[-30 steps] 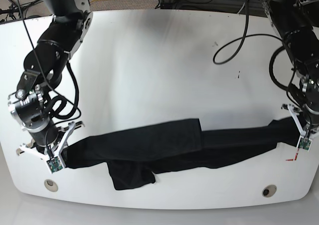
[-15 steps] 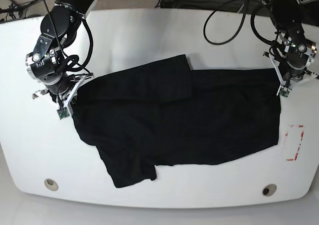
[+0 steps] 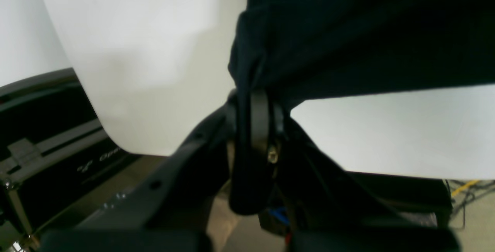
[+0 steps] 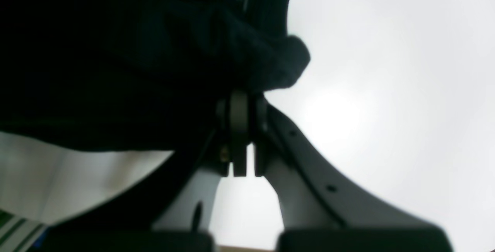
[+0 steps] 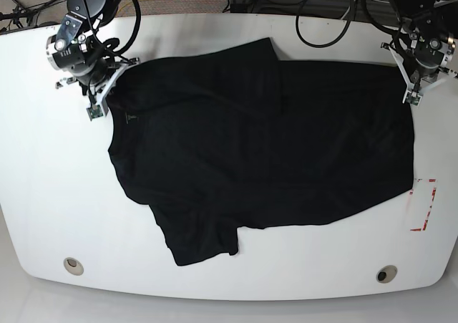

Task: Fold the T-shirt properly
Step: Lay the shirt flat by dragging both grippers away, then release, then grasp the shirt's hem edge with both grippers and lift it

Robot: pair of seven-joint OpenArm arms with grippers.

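Spreading the shirt (image 5: 257,144) flat is the step in hand: my left fingers (image 5: 413,95) and right fingers (image 5: 96,108) each pinch a far corner of it, near the counter's (image 5: 43,194) far edge. Next I should release. Bare counter lies along the near edge.

The black T-shirt (image 5: 265,144) lies spread wide across the white table, mostly flat. One sleeve sticks out toward the near edge, another folds over at the far edge. Its two far corners are lifted and bunched.
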